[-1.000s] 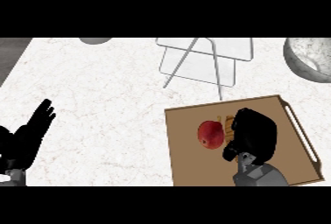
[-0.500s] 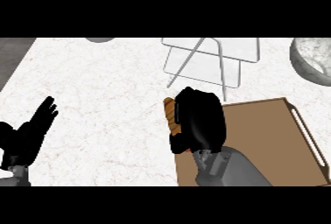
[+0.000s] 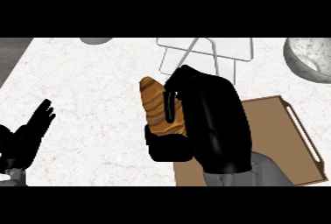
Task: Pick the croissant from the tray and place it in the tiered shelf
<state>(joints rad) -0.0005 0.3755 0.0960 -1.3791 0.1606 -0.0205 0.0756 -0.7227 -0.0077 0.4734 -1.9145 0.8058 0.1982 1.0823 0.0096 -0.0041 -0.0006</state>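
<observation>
The brown croissant [image 3: 159, 107] stands on end in my right hand [image 3: 210, 124], whose fingers and thumb curl round it. The hand is raised well above the counter, left of the brown tray [image 3: 284, 131] and just below the wire tiered shelf [image 3: 207, 54] at the top middle. My hand and forearm hide much of the tray's left part. My left hand [image 3: 31, 133] rests open at the left edge, fingers up.
A grey marbled bowl [image 3: 311, 59] sits at the top right corner. Part of a grey round object [image 3: 97, 40] shows at the top edge, left of the shelf. The white marbled counter [image 3: 97, 87] spreads between my hands.
My right hand has lifted the croissant off the tray and carried it up and leftward towards the shelf. The red fruit seen on the tray earlier is now hidden. The left hand stays put.
</observation>
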